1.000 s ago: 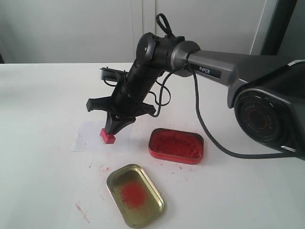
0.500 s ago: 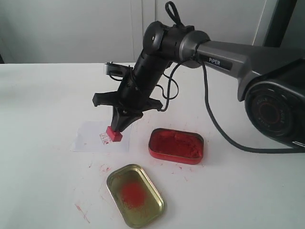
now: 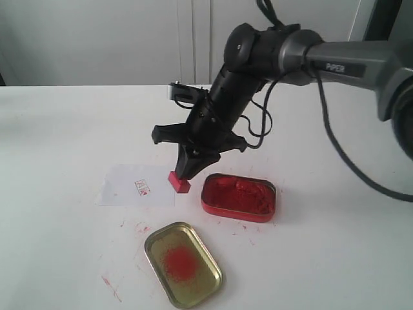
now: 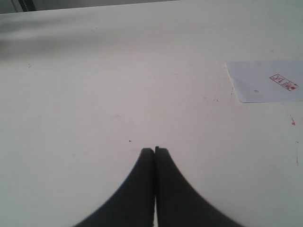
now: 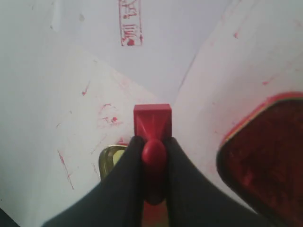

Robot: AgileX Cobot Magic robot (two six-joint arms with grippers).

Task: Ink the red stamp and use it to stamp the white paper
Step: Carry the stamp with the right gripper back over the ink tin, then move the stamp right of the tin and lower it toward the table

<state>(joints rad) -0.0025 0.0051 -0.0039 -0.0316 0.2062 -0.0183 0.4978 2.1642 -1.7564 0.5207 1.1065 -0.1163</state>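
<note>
Now right hand [image 3: 186,172], clamped on stamp [image 3: 180,183], lifts clear of paper [image 3: 121,189], leaving red mark [image 3: 142,187]; stamping looks done.

Four things cluster mid-frame on the bench [image 3: 58,258].
The paper [image 3: 122,190] lies left of centre. The stamp [image 3: 180,183], in the right hand [image 3: 187,173], is just off its right edge, with the tin [image 3: 239,197] further right and the lid [image 3: 182,264] below, towards the bottom edge.

Grey-black arm [image 3: 348,61] (trailing black cable [image 3: 322,110])
</note>
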